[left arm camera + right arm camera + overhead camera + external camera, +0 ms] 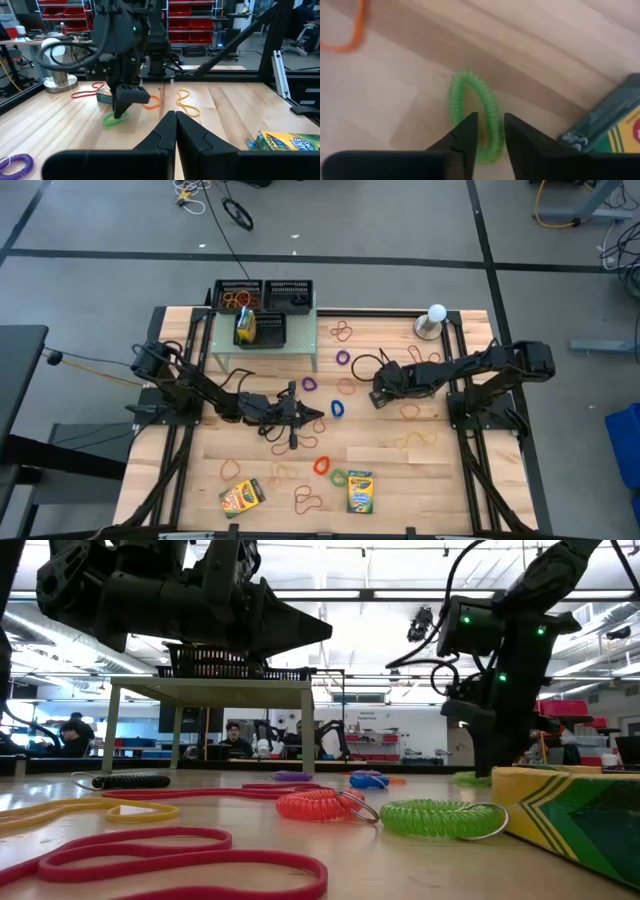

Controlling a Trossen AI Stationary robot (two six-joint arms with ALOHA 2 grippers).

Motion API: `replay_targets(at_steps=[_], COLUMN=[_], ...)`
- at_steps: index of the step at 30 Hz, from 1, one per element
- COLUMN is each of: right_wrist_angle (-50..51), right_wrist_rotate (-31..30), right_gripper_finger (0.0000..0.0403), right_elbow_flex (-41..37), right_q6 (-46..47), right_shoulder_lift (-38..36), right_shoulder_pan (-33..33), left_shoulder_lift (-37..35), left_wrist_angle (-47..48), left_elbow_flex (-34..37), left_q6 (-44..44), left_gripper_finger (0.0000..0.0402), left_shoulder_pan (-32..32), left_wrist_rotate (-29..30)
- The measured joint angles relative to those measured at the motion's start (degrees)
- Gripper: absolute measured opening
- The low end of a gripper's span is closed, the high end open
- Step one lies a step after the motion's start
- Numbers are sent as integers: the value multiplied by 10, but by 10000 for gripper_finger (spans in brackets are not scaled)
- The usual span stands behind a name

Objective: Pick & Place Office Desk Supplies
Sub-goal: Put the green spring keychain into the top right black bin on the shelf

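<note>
My right gripper [491,134] points down at the table right of centre [378,394], part open around a green coiled band [470,112] that lies flat beside a crayon box [612,127]. My left gripper [175,125] is shut and holds nothing; it hovers level above the table's middle [320,416]. Two more crayon boxes [241,496] [360,492] lie near the table's near edge. Red, orange, purple and blue bands [337,408] are scattered flat. Black mesh trays [240,295] [290,295] sit at the far edge. My right gripper has one side strand [492,120] of the green coiled band between its two fingers. The fingers [120,102] come from above, pointing down, across the strand. The band lies flat on the table, its other side [456,100] free.
A pale green shelf [300,350] stands at the far left-centre, bearing a tray with a crayon box [246,328]. A white ball on a stand [436,313] sits at the far right. Red and green coils [320,805] [435,818] lie near the near edge.
</note>
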State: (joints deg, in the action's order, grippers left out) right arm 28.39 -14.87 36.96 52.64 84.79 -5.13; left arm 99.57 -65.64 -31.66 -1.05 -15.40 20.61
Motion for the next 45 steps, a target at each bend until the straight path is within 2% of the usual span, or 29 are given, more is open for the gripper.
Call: replay_targets(at_steps=[7, 14, 20, 28, 32, 36, 41, 45], right_wrist_angle=[-14, -13, -6, -17, -72, -116, -145, -155], right_wrist_rotate=[-1, -35, -77, -127, -133, -128, -84, -44], right_gripper_finger=[30, 31, 31, 31, 31, 31, 31, 31], right_elbow_flex=[1, 28, 121, 276, 356, 444, 545, 605], right_q6=[-26, -47, -132, -284, -391, -487, -569, -593], right_shoulder_lift=[-9, -51, -65, -47, -10, 58, 161, 227], right_shoulder_pan=[15, 45, 39, -19, -67, -108, -156, -182], left_shoulder_lift=[-15, -66, -78, -77, -77, -75, -74, -74], left_wrist_angle=[26, -8, -72, -79, -84, -86, -76, -74], left_elbow_flex=[2, 65, 118, 119, 119, 115, 111, 112], left_q6=[0, 6, 19, 26, 27, 24, 22, 20], left_gripper_finger=[11, 11, 11, 11, 11, 11, 11, 11], left_shoulder_pan=[0, 2, 20, 39, 43, 43, 43, 43], left_wrist_rotate=[38, 81, 86, 70, 61, 59, 56, 48])
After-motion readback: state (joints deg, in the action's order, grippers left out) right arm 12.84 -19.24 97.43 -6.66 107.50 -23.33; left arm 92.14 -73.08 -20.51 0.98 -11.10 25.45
